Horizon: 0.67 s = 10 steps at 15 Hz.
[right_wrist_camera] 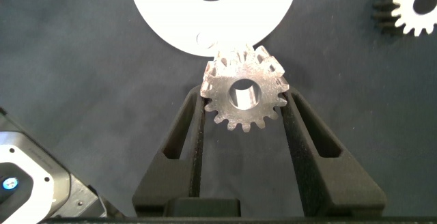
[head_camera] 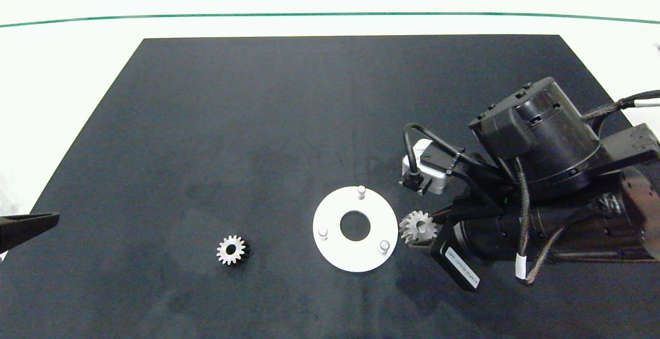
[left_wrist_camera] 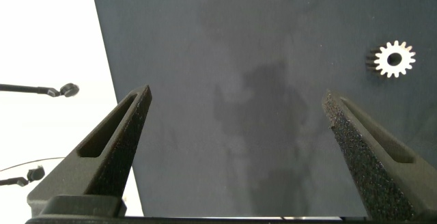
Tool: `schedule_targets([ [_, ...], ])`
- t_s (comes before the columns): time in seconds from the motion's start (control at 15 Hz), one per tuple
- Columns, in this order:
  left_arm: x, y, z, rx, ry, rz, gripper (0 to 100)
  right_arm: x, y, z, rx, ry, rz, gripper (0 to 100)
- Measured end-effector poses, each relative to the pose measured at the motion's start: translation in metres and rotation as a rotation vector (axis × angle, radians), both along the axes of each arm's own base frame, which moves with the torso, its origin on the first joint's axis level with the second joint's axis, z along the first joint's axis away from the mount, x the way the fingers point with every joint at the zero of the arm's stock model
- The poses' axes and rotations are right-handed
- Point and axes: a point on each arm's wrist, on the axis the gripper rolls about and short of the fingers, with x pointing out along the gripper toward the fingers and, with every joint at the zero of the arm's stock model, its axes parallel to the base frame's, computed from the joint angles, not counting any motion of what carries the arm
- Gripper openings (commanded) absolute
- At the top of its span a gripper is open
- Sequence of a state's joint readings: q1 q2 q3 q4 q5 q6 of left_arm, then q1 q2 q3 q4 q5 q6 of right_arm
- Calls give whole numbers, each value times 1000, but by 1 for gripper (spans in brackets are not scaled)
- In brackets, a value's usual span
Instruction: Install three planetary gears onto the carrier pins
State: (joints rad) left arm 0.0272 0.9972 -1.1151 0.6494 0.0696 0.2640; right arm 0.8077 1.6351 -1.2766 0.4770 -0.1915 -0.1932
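The white disc (head_camera: 335,250) lies on the black mat with its three carrier pins upright: one at the far side (head_camera: 361,191), one at the left (head_camera: 323,232), one at the near right (head_camera: 384,246). All three pins are bare. My right gripper (head_camera: 422,229) is shut on one planetary gear (head_camera: 415,222), tilted just off the disc's right rim, beside the near right pin. The right wrist view shows this gear (right_wrist_camera: 244,95) clamped between the fingers, close to the disc (right_wrist_camera: 160,12). A second gear (head_camera: 231,249) lies flat to the disc's left. The third gear shows at the upper right of the right wrist view. My left gripper (left_wrist_camera: 235,98) stands open at the mat's left edge.
The black mat (head_camera: 258,122) covers most of the white table, with bare white surface beyond it and a green line at the far side. The right arm's bulky wrist (head_camera: 541,143) hangs over the mat's right part. The gear (left_wrist_camera: 395,59) left of the disc also shows in the left wrist view.
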Motion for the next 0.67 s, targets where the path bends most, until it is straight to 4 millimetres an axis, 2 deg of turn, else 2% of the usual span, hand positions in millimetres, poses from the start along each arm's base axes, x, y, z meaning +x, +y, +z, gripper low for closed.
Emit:
schedule_targets([
  [0.33,0,0,0,0,-1,0,100,6,20,-10,-30,17,26,7],
  [0.67,0,0,0,0,-1,0,100,11,27,-20,-52,39,30,7],
])
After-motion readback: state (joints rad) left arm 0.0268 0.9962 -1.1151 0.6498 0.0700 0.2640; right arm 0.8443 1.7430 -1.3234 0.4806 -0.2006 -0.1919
